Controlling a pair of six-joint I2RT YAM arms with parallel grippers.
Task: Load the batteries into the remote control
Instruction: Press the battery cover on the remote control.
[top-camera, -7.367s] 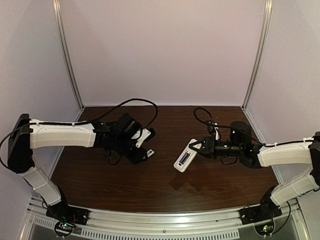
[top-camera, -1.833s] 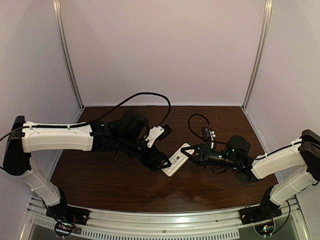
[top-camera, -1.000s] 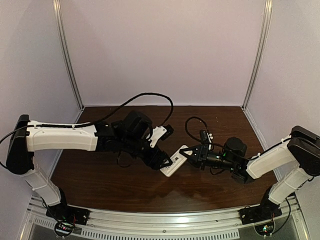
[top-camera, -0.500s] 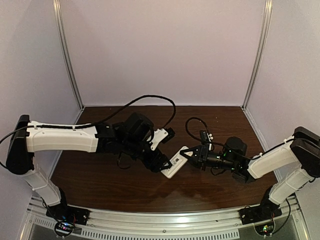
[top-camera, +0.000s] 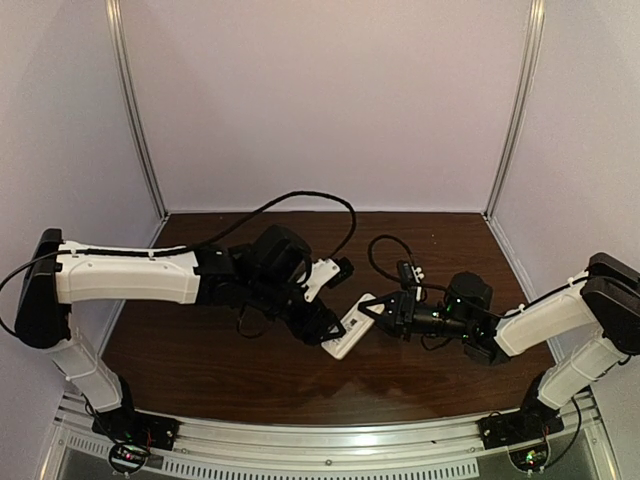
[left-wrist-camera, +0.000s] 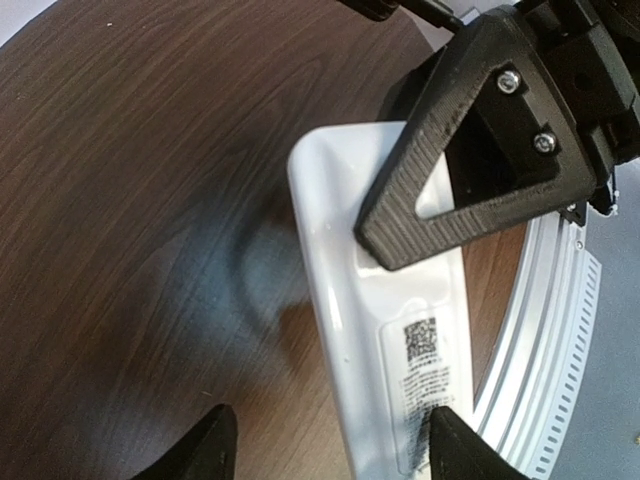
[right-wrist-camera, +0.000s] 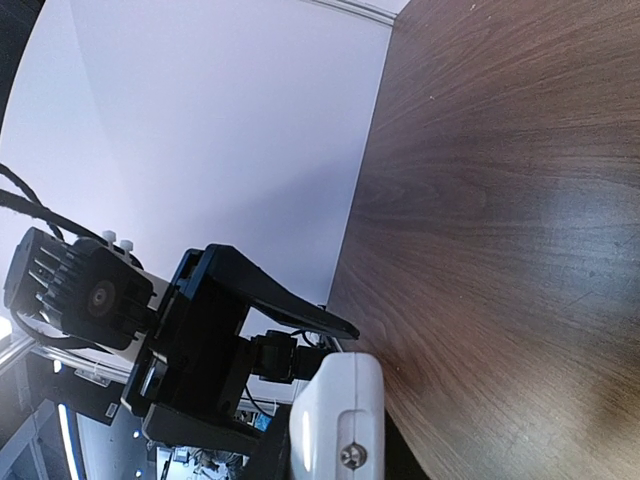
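Note:
The remote control is a slim white bar held well above the brown table, label side up in the left wrist view. My right gripper is shut on its far end. One of its black triangular fingers lies across the white shell, and the held end with a screw shows in the right wrist view. My left gripper straddles the near end with its jaws apart. One tip stands clear over the wood; the other overlaps the label edge. The batteries are out of view.
Black cables loop over the table behind both wrists. The aluminium rail runs along the near table edge and shows beside the remote. Lilac enclosure walls stand on three sides.
My left gripper has slid further along the remote's near end and its jaws have opened wider. The right gripper keeps its hold and has barely moved.

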